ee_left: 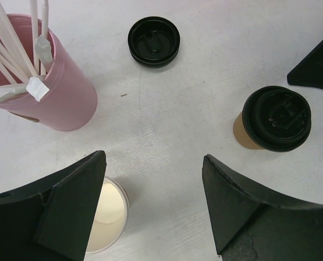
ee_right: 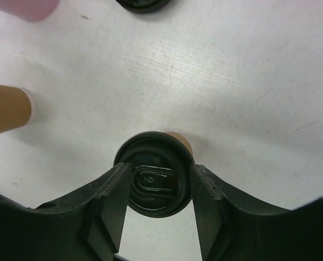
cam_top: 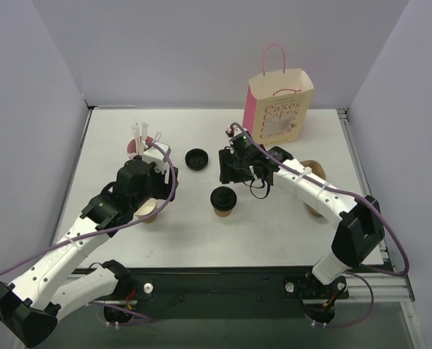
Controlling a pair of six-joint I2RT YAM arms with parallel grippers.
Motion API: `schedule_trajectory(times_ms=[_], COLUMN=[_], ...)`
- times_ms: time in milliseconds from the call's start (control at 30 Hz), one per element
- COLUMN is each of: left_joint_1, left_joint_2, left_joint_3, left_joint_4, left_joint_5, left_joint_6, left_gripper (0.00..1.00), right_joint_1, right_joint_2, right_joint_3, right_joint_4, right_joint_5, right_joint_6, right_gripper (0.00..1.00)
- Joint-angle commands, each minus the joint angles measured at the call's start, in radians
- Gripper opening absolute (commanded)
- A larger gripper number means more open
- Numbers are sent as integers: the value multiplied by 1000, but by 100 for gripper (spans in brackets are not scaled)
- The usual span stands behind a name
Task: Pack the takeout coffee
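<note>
— Now, where do we find the coffee (cam_top: 224, 198)?
— We see it upright near the middle of the table (cam_top: 289, 233), lid on, beneath the right claw (ee_right: 159, 179), whose jaws stand apart, gripping nothing.
— And the left claw (ee_left: 153, 166)?
— Wide open too, above a lidless cup (ee_left: 110, 217).

Takeout coffee (cam_top: 224, 200) — small brown kraft paper cup with a black plastic lid (ee_left: 277, 118) seated square on its rim. It stands upright on the white surface (cam_top: 274, 233), about mid-table in the overhead view. The lid is round and glossy with a raised rim and a moulded oblong tab in its top. The lid overhangs the cup — from above, only a sliver of brown wall shows beneath it.
</note>
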Motion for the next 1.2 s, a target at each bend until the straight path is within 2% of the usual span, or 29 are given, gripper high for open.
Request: schedule_trajectory(times_ms=[0, 167, 367, 600, 767, 1033, 1133, 1167], left_joint_1=[-4, -15, -32, -43, -46, -52, -52, -52], left_joint_2=[-19, -38, -62, -72, -67, -53, -49, -46], left_joint_3=[-5, -17, -26, -28, -28, -26, -25, -26], left_joint_4=[33, 50, 63, 66, 67, 66, 69, 67], left_joint_5=[-37, -35, -45, -51, -35, -35, -35, -35], left_joint_6=[17, 18, 21, 23, 23, 23, 23, 23], left_gripper=[81, 81, 81, 81, 81, 81, 81, 81], right_joint_1=[-33, -107, -211, -231, -251, -294, -303, -308], right_joint_2=[-28, 37, 186, 340, 458, 535, 544, 547], right_joint_3=[128, 335, 639, 871, 981, 1008, 1012, 1011], right_joint_4=[-49, -71, -67, -69, -60, -57, -57, -57], right_joint_5=[32, 161, 166, 253, 287, 247, 232, 227], right_joint_6=[-66, -148, -390, -591, -663, -679, -679, -679], right_gripper=[48, 53, 62, 73, 74, 61, 47, 36])
